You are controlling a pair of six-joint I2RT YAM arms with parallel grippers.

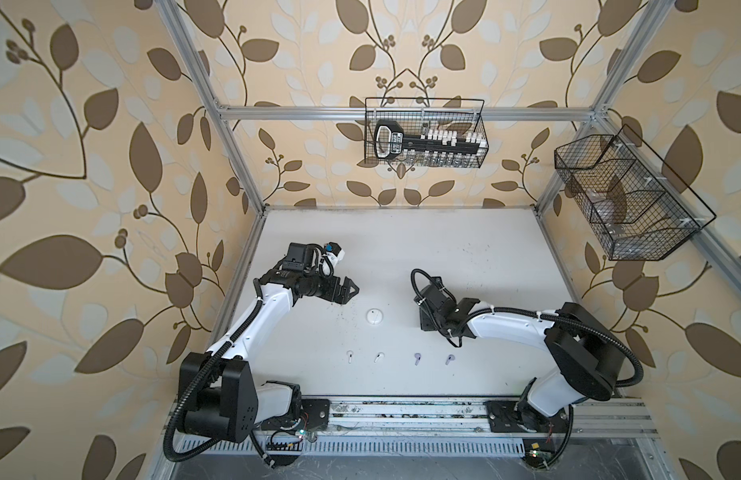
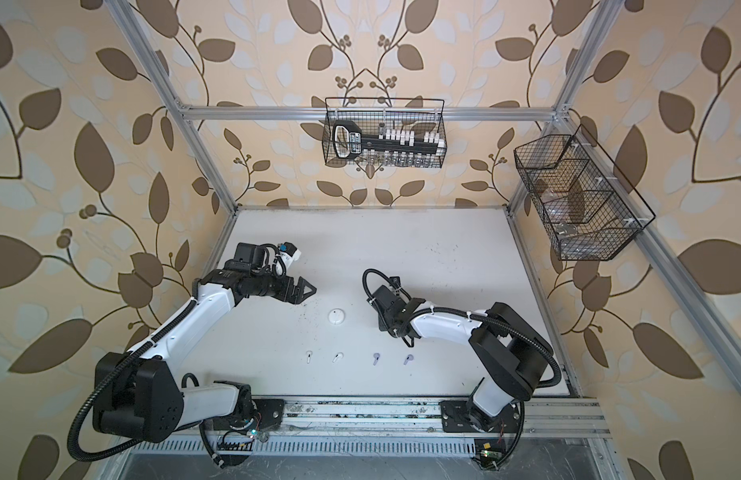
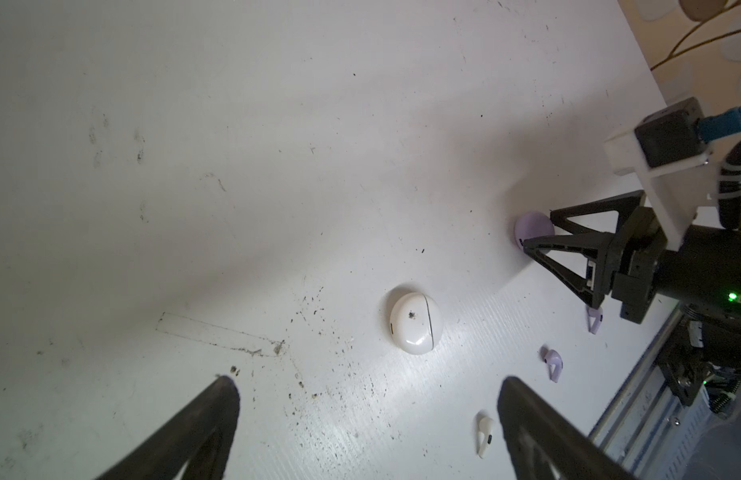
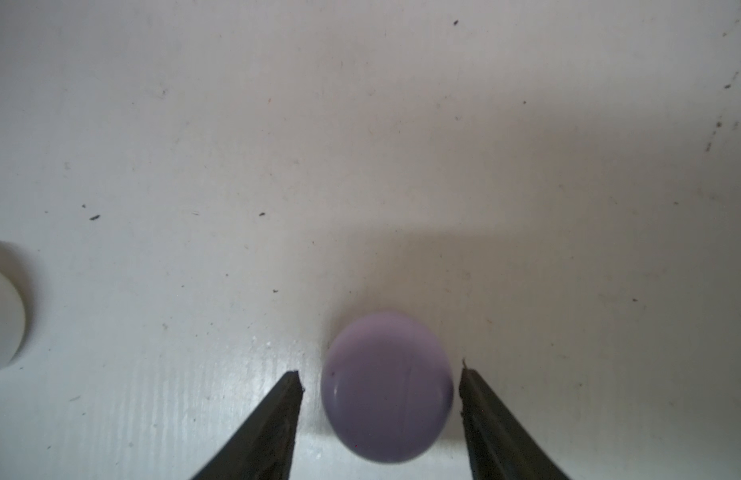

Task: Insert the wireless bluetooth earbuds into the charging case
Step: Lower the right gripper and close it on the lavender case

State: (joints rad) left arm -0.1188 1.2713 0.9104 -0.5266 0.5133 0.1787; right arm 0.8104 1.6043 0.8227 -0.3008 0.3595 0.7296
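Your left arm rises from its base at the lower left of both top views. Its white link slants up toward the centre, and the wrist turns so the left gripper (image 1: pixel 351 289) (image 2: pixel 308 289) points to the right of the frame, above the table (image 1: pixel 464 249). Its jaws are spread wide with nothing between them. The white case (image 1: pixel 375 316) (image 2: pixel 336 316) lies closed just below and right of the fingertips, apart from them.

Your right arm starts on the rail (image 1: pixel 402 409) at the lower right. Its white link reaches left toward the centre, and the wrist folds downward there, hiding the fingers in both top views. The right wrist view shows the right gripper (image 4: pixel 381 370) straddling the lavender case (image 4: pixel 387 390), which sits closed on the table. The jaws are parted, one on each side of it. A strip of table shows clearly beside one finger, and the other finger is very close to the shell. I can see no squeeze on it. The left wrist view shows the same straddle (image 3: pixel 538 228).

The earbuds lie in a row across the lower middle of both top views, below the cases and well apart from both grippers. The white earbuds (image 1: pixel 350 356) (image 1: pixel 378 356) are to the left and the lavender earbuds (image 1: pixel 417 358) (image 1: pixel 449 358) to the right, none touching another.
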